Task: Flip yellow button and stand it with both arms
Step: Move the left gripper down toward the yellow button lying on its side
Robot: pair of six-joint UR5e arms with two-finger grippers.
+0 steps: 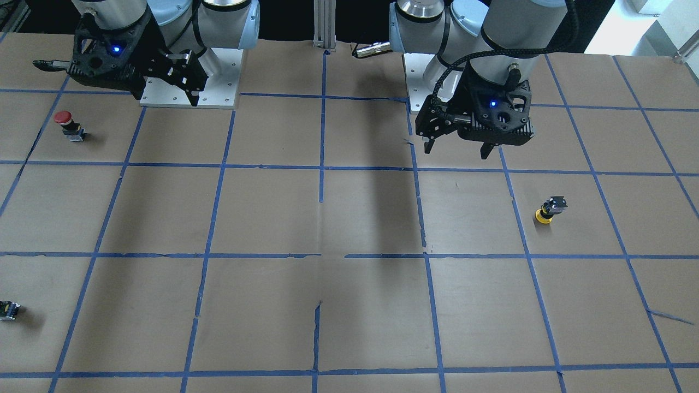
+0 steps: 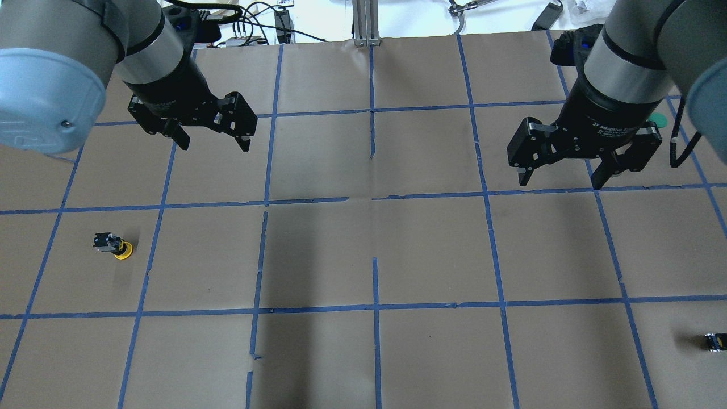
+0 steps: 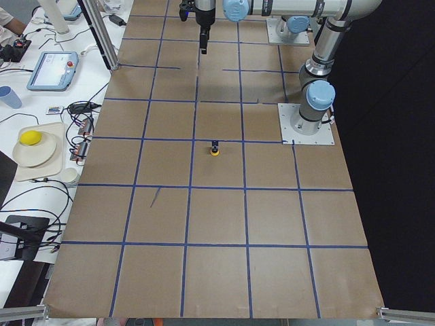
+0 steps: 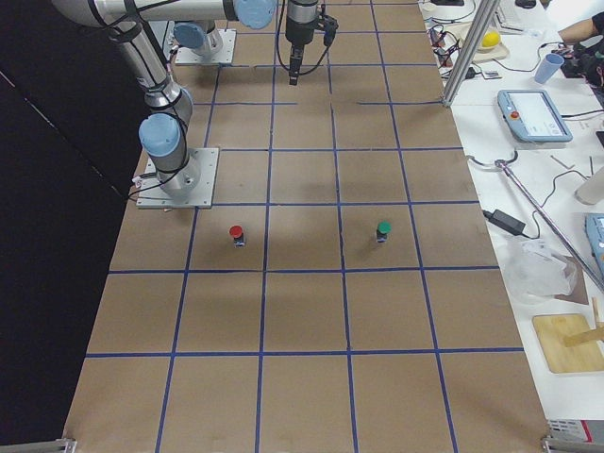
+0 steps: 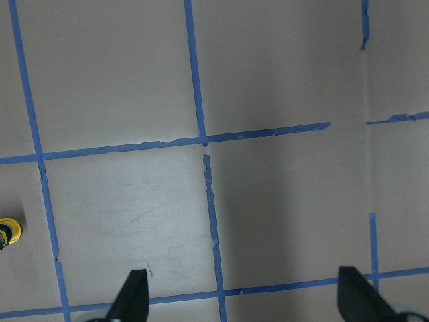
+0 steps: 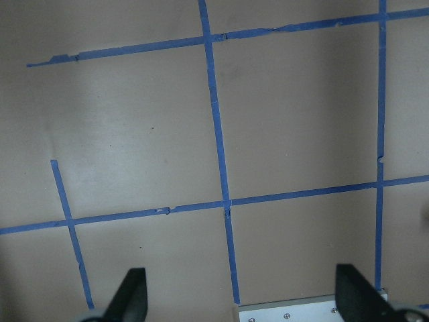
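The yellow button (image 1: 549,210) rests on its yellow cap with the black-grey body pointing up, on the brown paper on my left side. It also shows in the overhead view (image 2: 114,246), the exterior left view (image 3: 214,149), and at the left edge of the left wrist view (image 5: 8,231). My left gripper (image 2: 214,146) hangs open and empty above the table, well behind and to the inner side of the button. My right gripper (image 2: 560,183) hangs open and empty over the right half, far from the button. Both wrist views show spread fingertips (image 5: 131,295) (image 6: 131,295) with nothing between them.
A red-capped button (image 1: 68,124) stands near my right arm's base plate (image 1: 218,93). A green-capped button (image 4: 383,229) stands farther out on the right. Blue tape lines grid the paper.
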